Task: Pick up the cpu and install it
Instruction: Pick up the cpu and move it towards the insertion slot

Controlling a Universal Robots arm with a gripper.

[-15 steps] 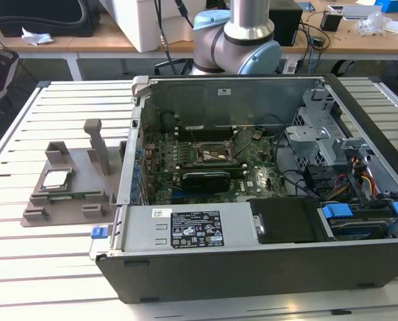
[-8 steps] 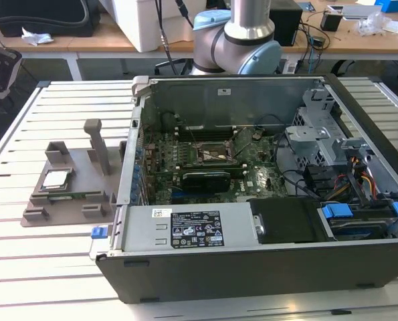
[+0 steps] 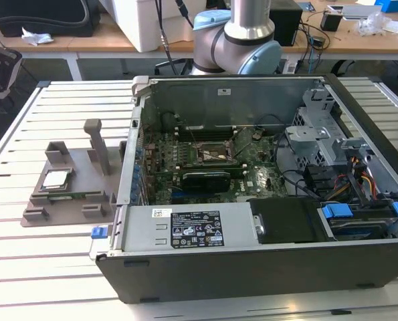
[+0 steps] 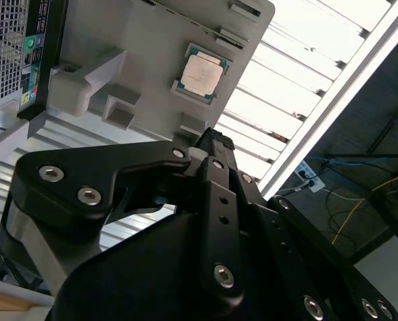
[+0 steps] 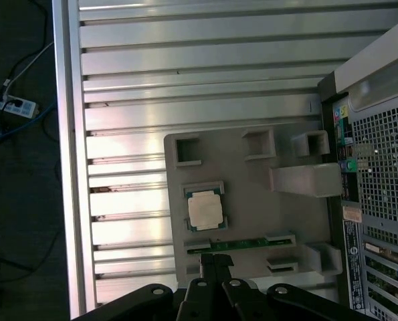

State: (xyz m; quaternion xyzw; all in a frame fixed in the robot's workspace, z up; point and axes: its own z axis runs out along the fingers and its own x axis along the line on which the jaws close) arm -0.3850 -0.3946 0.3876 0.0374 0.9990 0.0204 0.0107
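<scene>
The cpu (image 3: 55, 179), a small square chip with a silvery top, lies flat in a recess of the grey plastic tray (image 3: 65, 208) at the exterior view's left, beside the open computer case. Both wrist views look down on the cpu (image 4: 202, 73) (image 5: 205, 210) from well above. My black gripper (image 5: 215, 261) (image 4: 212, 138) hangs over the tray's edge, off to one side of the chip and apart from it, its fingers together and holding nothing. The motherboard socket (image 3: 215, 157) sits in the middle of the board inside the case.
The tray (image 5: 252, 200) carries an upright post (image 3: 97, 144) and a green memory stick (image 5: 242, 243) close to the chip. The case wall (image 3: 128, 167) rises right beside the tray. Cables and a drive cage (image 3: 319, 127) crowd the case's right. The slatted metal table (image 3: 45, 267) ends near the tray.
</scene>
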